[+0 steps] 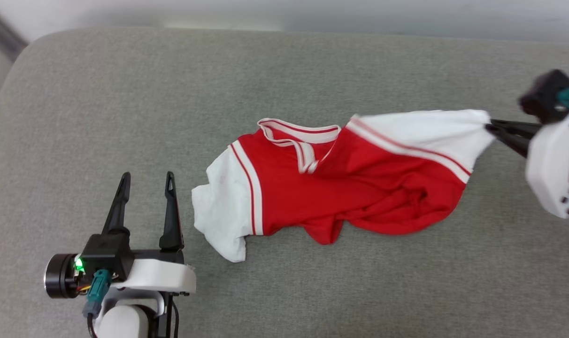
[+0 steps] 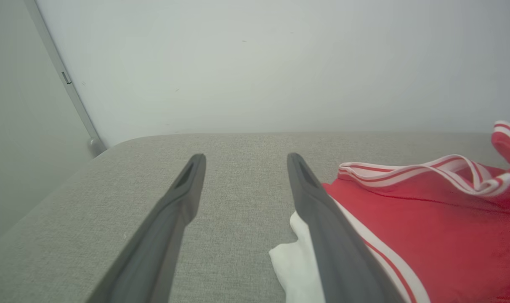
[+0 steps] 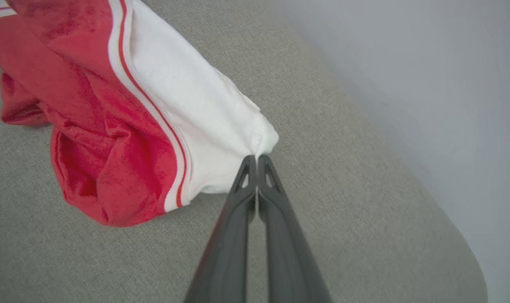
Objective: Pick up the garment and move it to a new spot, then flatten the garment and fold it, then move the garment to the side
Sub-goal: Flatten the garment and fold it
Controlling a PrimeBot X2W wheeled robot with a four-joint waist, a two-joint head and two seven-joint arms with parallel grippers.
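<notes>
The right gripper [image 3: 257, 158] pinches the garment [image 1: 341, 188] by one white sleeve [image 3: 204, 126] tip (a handle for dragging, I'd judge); the left gripper [image 1: 146, 180] waits alongside, jaws spread, empty.

The garment [image 1: 341, 188] on the cushion [image 1: 125, 94] between left fingers [image 1: 171, 211], beside it, and right fingers [image 1: 510, 130], on its sleeve.

Here's the grey padded surface [image 1: 101, 117], woven cloth, rounded at its corners, and one thing lying on it: the garment [image 1: 359, 188], red body crumpled and bunched. Take the striped collar [image 1: 303, 134] as the mark, open side up at the heap's far edge. Left of the collar a white sleeve [image 1: 221, 206] lies flat on the cloth. Right of the collar the other white sleeve [image 1: 425, 129] is stretched taut to a point. Grey cloth shows on every side of the heap.
</notes>
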